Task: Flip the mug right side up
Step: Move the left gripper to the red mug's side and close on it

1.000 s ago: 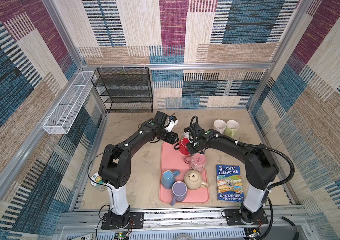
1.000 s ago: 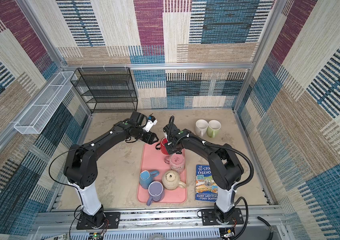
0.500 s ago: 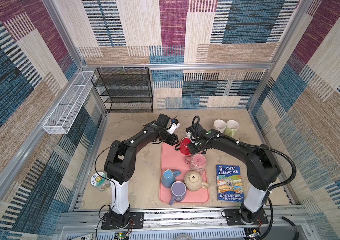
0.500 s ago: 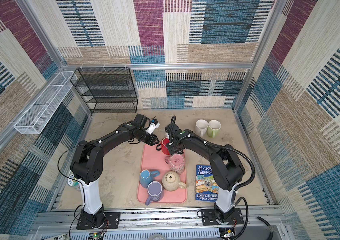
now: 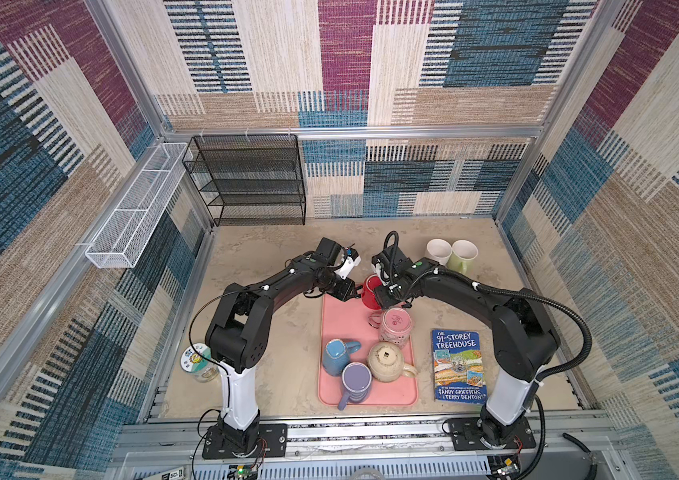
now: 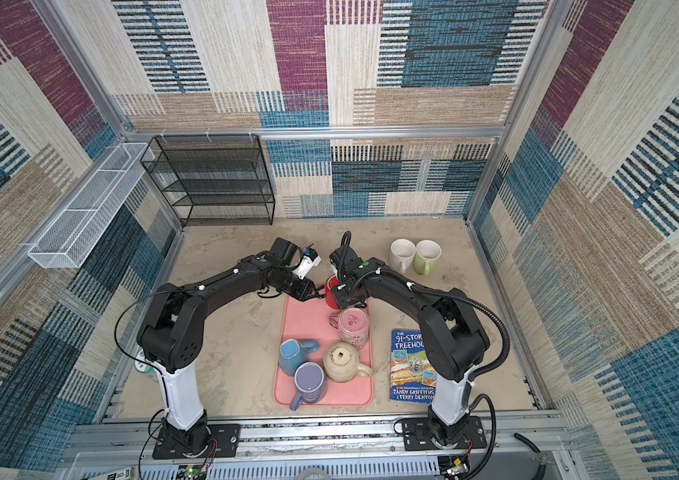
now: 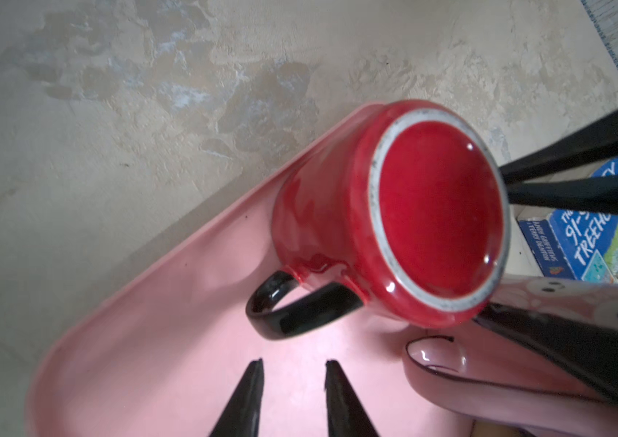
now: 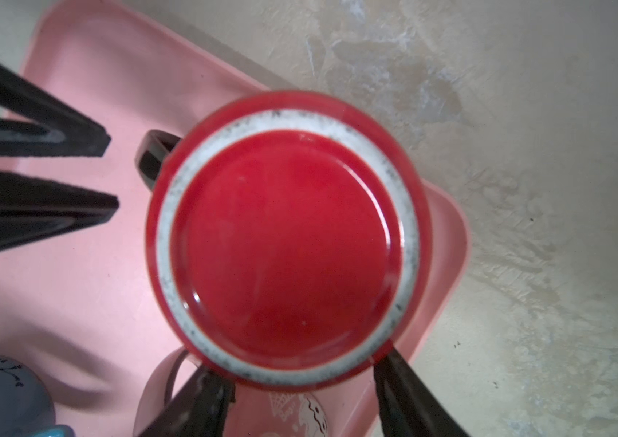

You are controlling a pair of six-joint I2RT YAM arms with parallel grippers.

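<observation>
A red mug with a black handle stands upside down at the far end of the pink tray, its white-ringed base facing up. My right gripper is over it, open, one finger on each side of the body close to the wall. My left gripper hovers low over the tray just short of the handle. Its fingers stand a narrow gap apart with nothing between them.
Right in front of the red mug on the tray stands an upside-down pink mug. Nearer the front are a blue mug, a purple mug and a beige mug. A book lies to the right. White and green mugs stand at the back.
My left gripper has come in toward the mug's handle and its fingers have narrowed. The right gripper's fingers have spread wider around the mug. The mug has stayed in place.
</observation>
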